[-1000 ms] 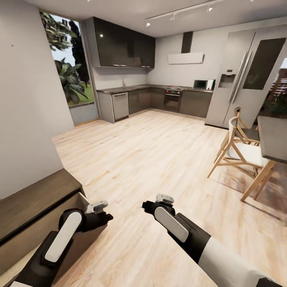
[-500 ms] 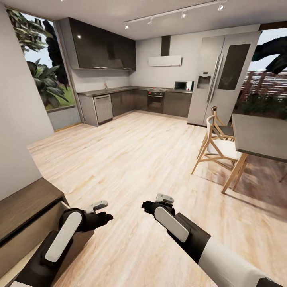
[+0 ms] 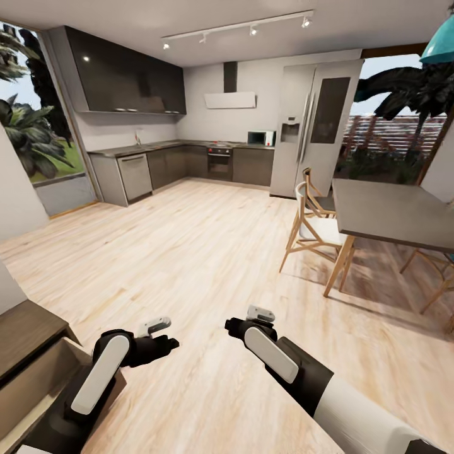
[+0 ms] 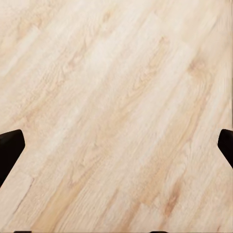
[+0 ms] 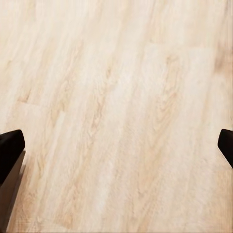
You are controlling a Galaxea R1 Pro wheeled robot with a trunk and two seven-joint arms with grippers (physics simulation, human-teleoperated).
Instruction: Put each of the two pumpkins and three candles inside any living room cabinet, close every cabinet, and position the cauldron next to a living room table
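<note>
Head view: left hand [image 3: 165,345] and right hand [image 3: 232,328] hang over the wood floor [image 3: 208,265], the cabinet [image 3: 28,353] just beside the left arm.

Wrist views: both hands released, spread wide, grasping nothing, floor beneath.

Bright, even daylight from the window [image 3: 28,145] and glass door [image 3: 391,145]; ceiling spotlights [image 3: 252,29] glow. Table [image 3: 384,211] and chairs [image 3: 315,230] cast soft shadows on the floor [image 3: 189,252]. Wide-angle stretch bends the edges. Wrist views are softly blurred.
</note>
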